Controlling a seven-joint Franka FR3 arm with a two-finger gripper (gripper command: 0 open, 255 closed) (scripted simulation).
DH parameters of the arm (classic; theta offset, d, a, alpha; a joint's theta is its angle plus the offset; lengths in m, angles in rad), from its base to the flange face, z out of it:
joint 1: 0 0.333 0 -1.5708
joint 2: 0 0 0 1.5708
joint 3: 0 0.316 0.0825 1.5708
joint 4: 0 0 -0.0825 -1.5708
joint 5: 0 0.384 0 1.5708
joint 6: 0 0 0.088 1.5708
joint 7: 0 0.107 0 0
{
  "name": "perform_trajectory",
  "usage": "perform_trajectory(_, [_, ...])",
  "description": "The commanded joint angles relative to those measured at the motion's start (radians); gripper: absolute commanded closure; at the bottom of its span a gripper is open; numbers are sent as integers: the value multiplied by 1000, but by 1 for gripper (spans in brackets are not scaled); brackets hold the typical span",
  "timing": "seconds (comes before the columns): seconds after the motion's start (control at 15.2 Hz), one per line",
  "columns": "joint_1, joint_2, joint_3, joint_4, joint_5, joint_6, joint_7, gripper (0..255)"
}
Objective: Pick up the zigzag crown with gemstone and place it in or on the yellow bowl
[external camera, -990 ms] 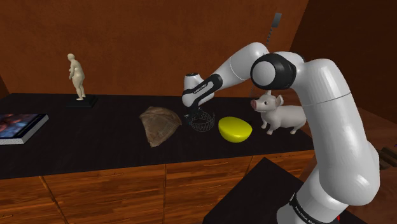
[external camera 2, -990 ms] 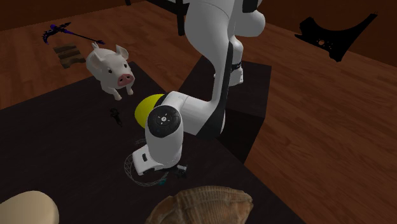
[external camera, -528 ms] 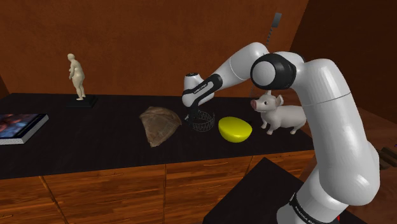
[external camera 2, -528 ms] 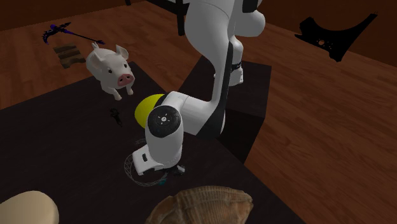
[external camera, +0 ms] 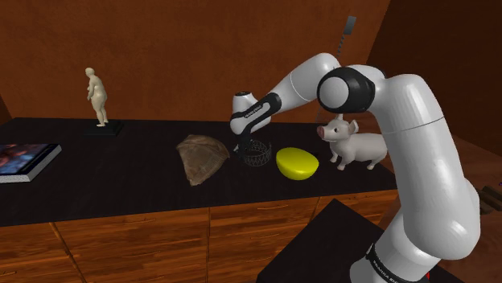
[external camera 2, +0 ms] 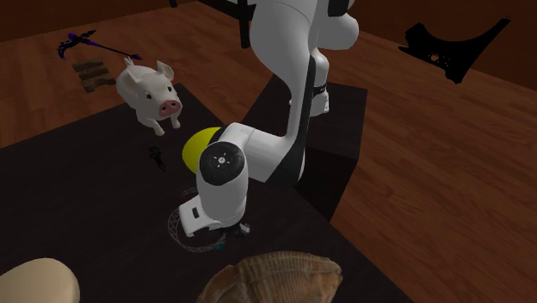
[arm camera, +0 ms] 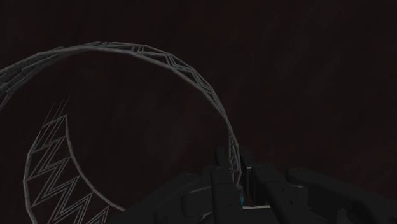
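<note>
Now the black gripper [arm camera: 245, 186] is closed on the zigzag crown [arm camera: 191, 71]: in the wrist view its two fingers [arm camera: 219, 175] pinch one stretch of the wire band, with a teal gemstone [arm camera: 242, 202] glinting between them. The rest of the ring curves away over the dark countertop [external camera: 121, 185].

In the shoulder view the crown [external camera: 257, 153] stands upright and low over the counter, outside the yellow bowl [external camera: 297, 163], just beside it at the bowl's 9 o'clock. Whether its base touches the counter cannot be told. The gripper [external camera: 244, 149] comes down on the crown's 9 o'clock side.

A pink pig [external camera: 358, 145] stands at the bowl's 2 o'clock, and a brown ribbed lump [external camera: 201, 157] lies at the crown's 9 o'clock.
</note>
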Motion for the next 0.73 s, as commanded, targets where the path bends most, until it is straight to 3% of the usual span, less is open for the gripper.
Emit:
perform_trajectory(0.0, [0, -15, 0, -3, 1, -12, -2, 255])
perform_trajectory(0.66, [1, -101, 1, 0, 4, -101, -16, 255])
